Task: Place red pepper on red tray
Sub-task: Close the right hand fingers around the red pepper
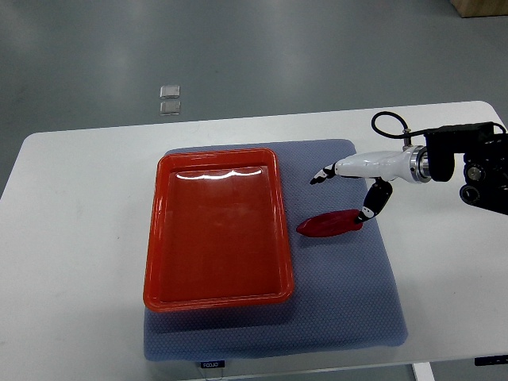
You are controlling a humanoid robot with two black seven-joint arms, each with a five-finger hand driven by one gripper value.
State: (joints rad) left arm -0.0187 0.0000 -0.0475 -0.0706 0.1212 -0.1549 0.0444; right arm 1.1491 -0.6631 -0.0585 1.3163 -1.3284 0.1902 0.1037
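Top view: right hand [349, 186] partly covers red pepper's [327, 225] end beside red tray [218, 230].

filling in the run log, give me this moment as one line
right robot hand: open, over red pepper, thumb above its right end | pepper: on blue mat, right of red tray | tray: holds nothing | left hand: out of view

We are looking steeply down from one high camera on the robot's side, taking in nearly the whole white tabletop [71, 238] from moderately far, with grey floor [278, 55] showing beyond its far edge.
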